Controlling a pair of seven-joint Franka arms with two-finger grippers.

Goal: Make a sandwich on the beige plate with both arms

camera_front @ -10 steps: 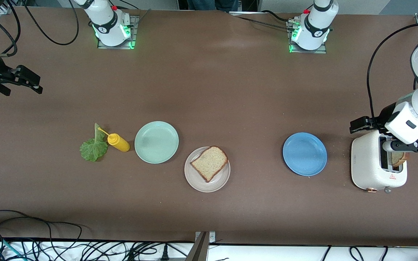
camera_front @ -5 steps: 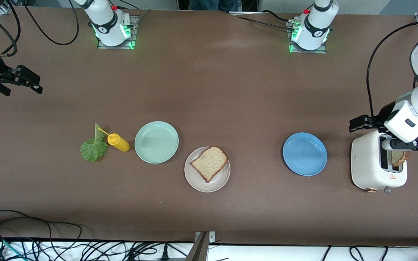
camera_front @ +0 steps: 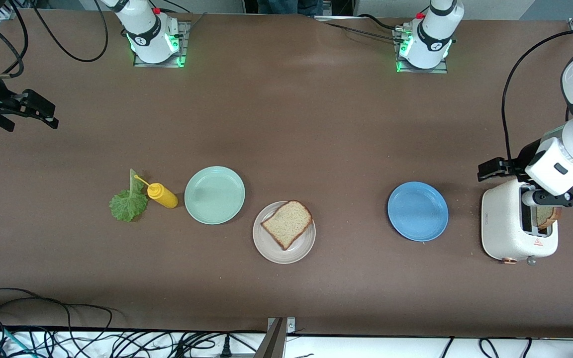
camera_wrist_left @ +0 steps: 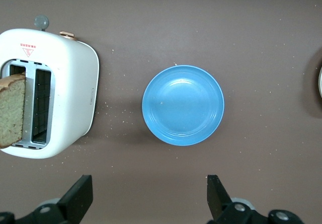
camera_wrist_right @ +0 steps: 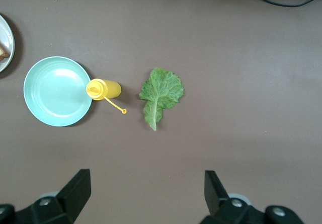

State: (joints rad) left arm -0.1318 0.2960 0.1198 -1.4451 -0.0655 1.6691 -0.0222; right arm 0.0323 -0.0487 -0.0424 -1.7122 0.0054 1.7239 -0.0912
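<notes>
A square brown wholegrain bread slice with a darker crust lies flat on the round pale beige plate, which sits on the brown desk about midway between the two arms' ends. A second brown bread slice stands upright in one slot of the white rounded toaster at the left arm's end of the desk; the toaster's other slot shows dark. A ruffled green lettuce leaf lies flat on the desk toward the right arm's end, just beside a yellow squeeze bottle that lies on its side with its thin nozzle pointing over the leaf's stem.

Between that bottle and the beige plate sits a round mint-green plate, close to the beige plate's rim but apart from it. A round blue plate rests between the beige plate and the toaster, well apart from both.

The left hand hangs above the toaster, its fingers spread wide and holding nothing; in the left wrist view the blue plate lies on the desk below, with the toaster off to one side. The right hand waits at the right arm's end of the desk, fingers spread wide and empty, high over bare desk near the lettuce leaf.
</notes>
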